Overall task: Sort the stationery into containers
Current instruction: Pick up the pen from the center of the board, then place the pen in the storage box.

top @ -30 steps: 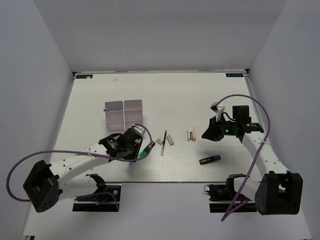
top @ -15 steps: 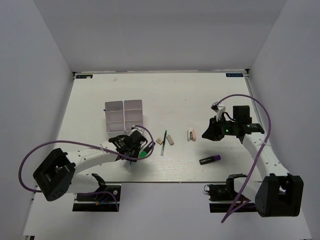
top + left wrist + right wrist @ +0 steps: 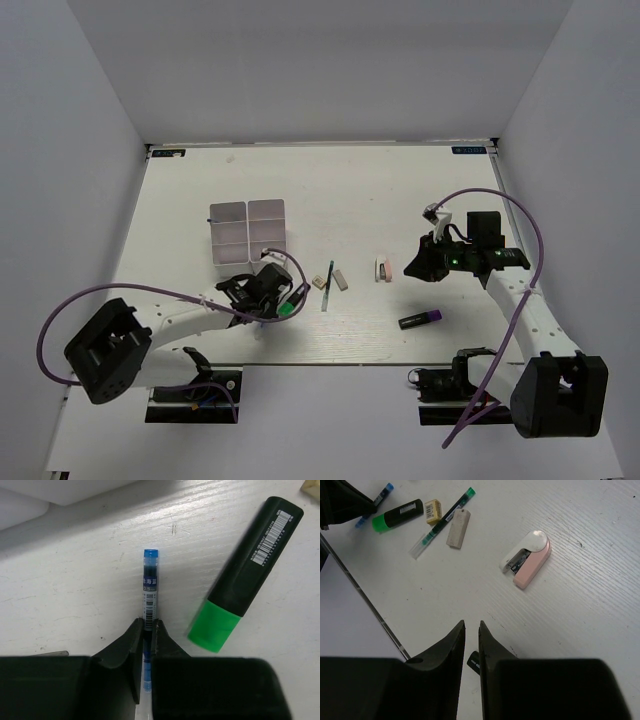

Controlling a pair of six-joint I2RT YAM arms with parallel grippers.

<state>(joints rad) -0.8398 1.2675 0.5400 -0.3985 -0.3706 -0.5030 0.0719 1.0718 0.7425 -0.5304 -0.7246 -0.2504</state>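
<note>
— What is the room like?

— Plain pale walls (image 3: pixel 80 150) close in on three sides around a white surface (image 3: pixel 400 190) with a fine wood grain.

— And the containers?

— Four white containers (image 3: pixel 248 232) are joined in a square block, left of the middle. From above their pale insides show; I cannot tell more than that.

— The arms?

— The left end effector (image 3: pixel 147 626) sits low, just on the near side of that block. Its fingers are pressed tight onto a thin blue pen (image 3: pixel 149 597), which lies along the surface and points away from the wrist. The right end effector (image 3: pixel 471 626) hovers over the right half, its fingers drawn almost together with nothing between them.

— The loose things?

— A green highlighter (image 3: pixel 247 570) lies just beside the blue pen, apart from it. A purple marker (image 3: pixel 421 320) lies near the front on the right. Mid-surface, a green-tipped pen (image 3: pixel 442 522) lies with a beige eraser (image 3: pixel 458 528) alongside it. A pink-and-white piece (image 3: pixel 526 559) lies further right. A small yellowish eraser (image 3: pixel 433 510) sits between the highlighter and the green-tipped pen.
</note>
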